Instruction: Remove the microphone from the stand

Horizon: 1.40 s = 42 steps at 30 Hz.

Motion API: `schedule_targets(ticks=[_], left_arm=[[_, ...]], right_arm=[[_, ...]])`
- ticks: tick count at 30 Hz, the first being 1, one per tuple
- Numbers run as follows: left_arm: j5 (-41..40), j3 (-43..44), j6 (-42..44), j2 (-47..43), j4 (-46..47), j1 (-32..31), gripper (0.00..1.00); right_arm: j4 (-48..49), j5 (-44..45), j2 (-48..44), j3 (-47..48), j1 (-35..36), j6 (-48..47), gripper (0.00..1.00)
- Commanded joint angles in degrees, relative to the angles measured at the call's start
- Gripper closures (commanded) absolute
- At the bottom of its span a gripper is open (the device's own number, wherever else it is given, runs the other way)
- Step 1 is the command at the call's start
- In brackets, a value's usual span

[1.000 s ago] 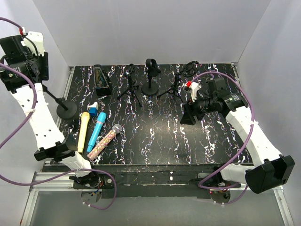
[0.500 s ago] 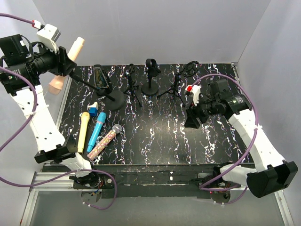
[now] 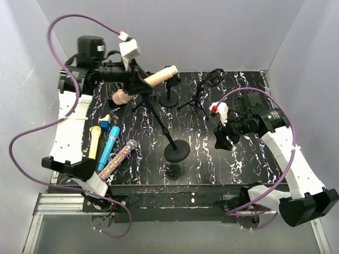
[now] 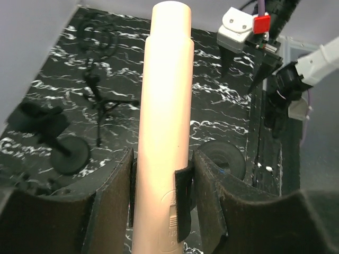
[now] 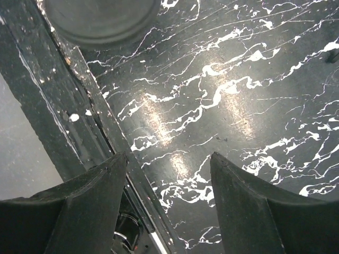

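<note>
the black marbled bench [image 3: 212,169] lies under both arms. the stand [image 3: 176,152] hangs tilted, its round base low over the bench's middle. the peach microphone [image 3: 160,75] sits in the stand's clip, high over the back left, pinched across its body by the left end effector [image 3: 139,84]. the right end effector [image 5: 168,159] is spread and empty above the bench's right side.

We count four microphones, peach mic [image 3: 161,75] far left, yellow mic [image 3: 94,148], blue mic [image 3: 109,147] and glittery pink mic [image 3: 117,160] near left, four stands, centre round-base stand [image 3: 177,151], far round-base stand [image 3: 169,99], left tripod [image 3: 149,101], right tripod [image 3: 197,100], one small blue-and-white block [image 3: 104,123].
</note>
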Motion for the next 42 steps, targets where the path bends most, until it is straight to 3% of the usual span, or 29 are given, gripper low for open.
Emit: schedule_targets(ticks=[1, 6, 11, 21, 22, 24, 27, 32, 42], left_arm=[[-7.66, -0.21, 7.29, 1.09, 1.08, -7.96, 1.0], [-15.66, -1.43, 12.22, 2.5, 0.99, -15.97, 1.0], [-23.31, -2.31, 12.4, 4.61, 1.52, -23.09, 1.0], [-25.52, -10.57, 13.8, 3.21, 7.5, -26.97, 1.0], [-25.61, -11.27, 14.68, 2.86, 7.41, -27.23, 0.95], [-26.3, -11.81, 16.26, 2.59, 6.36, -27.67, 0.63], [-28.32, -9.27, 15.49, 3.9, 3.55, -28.2, 0.41], [-26.32, -3.54, 14.24, 7.68, -3.57, -28.38, 0.32], [-28.25, -15.76, 12.93, -0.92, 11.27, -28.38, 0.14]], right_arm=[[-2.43, -0.91, -4.64, 1.68, -0.19, -7.0, 0.28], [3.18, -1.26, -10.79, -2.27, -0.28, -4.64, 0.27], [14.42, -3.63, -18.0, -15.7, -0.28, -1.3, 0.27], [22.7, -9.96, -23.9, -25.04, -0.28, 0.82, 0.28], [23.67, -10.49, -24.07, -25.22, -0.28, 0.91, 0.27], [25.95, -11.72, -24.25, -25.4, -0.28, 1.78, 0.27], [29.29, -14.61, -23.55, -25.4, -0.28, 4.41, 0.27], [32.99, -18.75, -20.48, -22.15, -0.28, 10.04, 0.27], [23.77, -16.91, -12.13, -2.91, -0.1, 3.99, 0.25]])
